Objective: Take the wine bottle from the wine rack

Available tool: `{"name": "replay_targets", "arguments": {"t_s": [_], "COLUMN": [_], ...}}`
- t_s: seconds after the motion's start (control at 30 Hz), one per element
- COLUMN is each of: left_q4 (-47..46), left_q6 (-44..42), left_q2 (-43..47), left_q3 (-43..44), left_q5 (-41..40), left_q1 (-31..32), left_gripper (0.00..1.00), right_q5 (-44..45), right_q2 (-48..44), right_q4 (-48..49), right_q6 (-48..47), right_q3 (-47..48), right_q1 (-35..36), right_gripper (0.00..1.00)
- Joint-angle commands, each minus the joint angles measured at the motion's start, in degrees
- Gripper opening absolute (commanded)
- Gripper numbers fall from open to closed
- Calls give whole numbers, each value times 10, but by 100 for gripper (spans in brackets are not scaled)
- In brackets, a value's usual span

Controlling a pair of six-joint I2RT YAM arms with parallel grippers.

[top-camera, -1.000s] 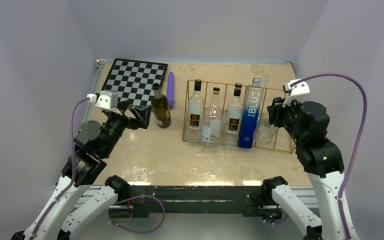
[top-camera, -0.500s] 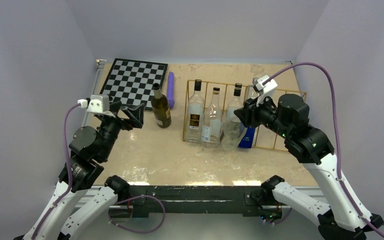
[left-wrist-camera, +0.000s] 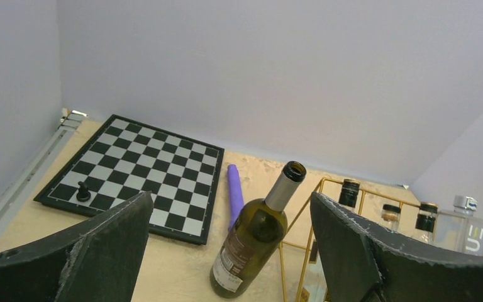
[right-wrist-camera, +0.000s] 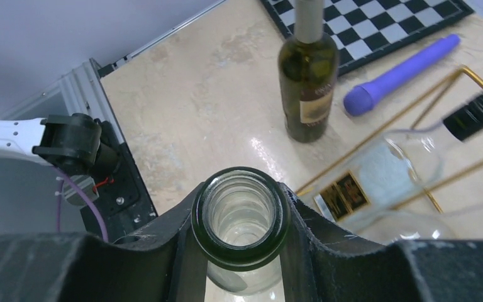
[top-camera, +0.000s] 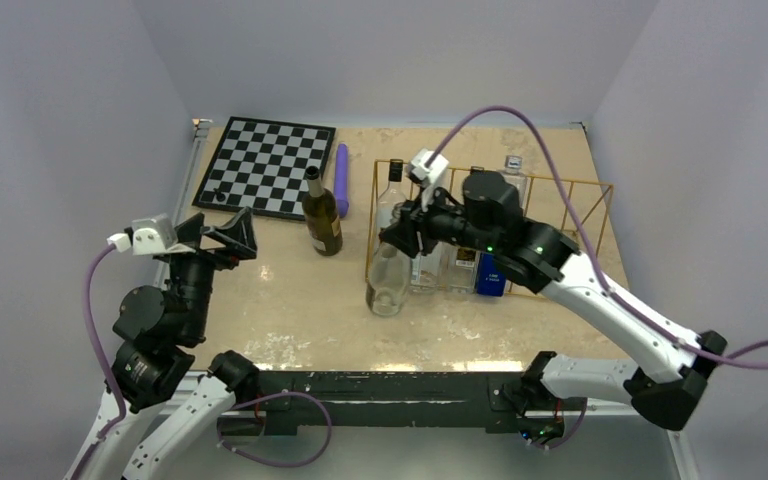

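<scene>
Nearest the bases: left gripper [top-camera: 222, 232], spread wide with nothing between the fingers, raised over the left of the table [top-camera: 290, 300]. Next, right gripper [right-wrist-camera: 240, 211], clamped on the neck of the clear wine bottle [top-camera: 387, 285], open-mouthed, upright just outside the front left corner of the wine rack [top-camera: 570, 182]; cannot tell whether touching the table. Inside the rack, clear bottles [right-wrist-camera: 383, 167] with dark, gold-printed labels, print too small to read. At the rack's right, a silver-capped bottle [left-wrist-camera: 470, 234] lettered with a legible U. Left of the rack, a dark bottle [top-camera: 322, 222], pale label unreadable. Beyond, a purple cylinder [top-camera: 341, 180] and a chessboard [top-camera: 265, 165] bearing one black pawn [left-wrist-camera: 83, 190].
</scene>
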State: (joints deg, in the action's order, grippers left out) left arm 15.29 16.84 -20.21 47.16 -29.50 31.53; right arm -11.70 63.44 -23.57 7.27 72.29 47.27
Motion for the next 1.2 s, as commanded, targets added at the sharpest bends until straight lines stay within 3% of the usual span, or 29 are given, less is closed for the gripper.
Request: {"name": "replay_targets", "arguments": {"t_s": [0.0, 0.3, 0.7, 1.17], "left_q4": [-31, -30, -28, -26], "left_q6": [-13, -4, 2, 6], "left_q2": [22, 32, 26, 13], "left_q3": [-13, -16, -14, -14], "left_q5": [-54, -62, -60, -51], "left_q1": [-3, -3, -4, -11], "left_gripper": [98, 98, 98, 98], "right_q5": [-18, -12, -21, -19], "right_q2": [49, 180, 293, 324], "right_q4": [214, 307, 335, 342], "right_q6": [0, -123, -135, -136], "right_q3": [79, 126, 197, 194], "right_q1": [34, 102, 111, 112], "right_gripper": [0, 0, 0, 0]}}
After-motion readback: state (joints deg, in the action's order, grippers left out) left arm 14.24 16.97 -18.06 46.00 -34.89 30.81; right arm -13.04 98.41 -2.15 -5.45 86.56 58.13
